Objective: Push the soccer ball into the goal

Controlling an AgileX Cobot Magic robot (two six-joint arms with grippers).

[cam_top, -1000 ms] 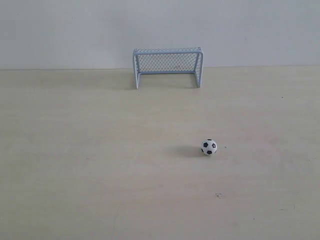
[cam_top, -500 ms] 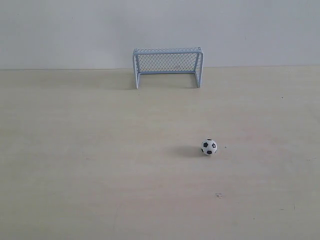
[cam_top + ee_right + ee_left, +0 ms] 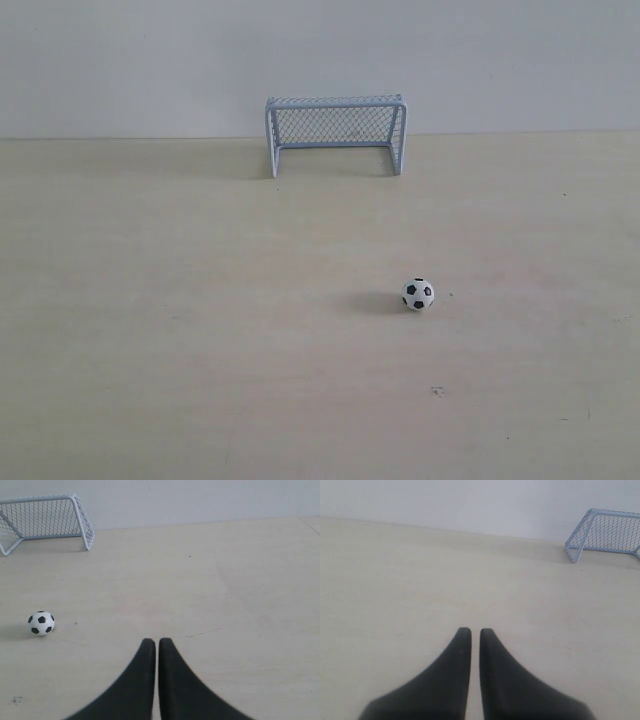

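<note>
The soccer ball (image 3: 418, 294) rests on the pale table, right of centre and well in front of the goal (image 3: 336, 133), which stands at the back against the wall with its mouth facing forward. The right wrist view shows the ball (image 3: 41, 623) off to one side of my right gripper (image 3: 157, 643), clearly apart from it, and the goal (image 3: 45, 519) farther off. My left gripper (image 3: 475, 631) sees only a corner of the goal (image 3: 607, 532); the ball is out of that view. Both grippers are shut and hold nothing. Neither arm appears in the exterior view.
The pale wooden table (image 3: 200, 330) runs back to a plain white wall (image 3: 150, 60). A small dark mark (image 3: 437, 390) lies on the table in front of the ball.
</note>
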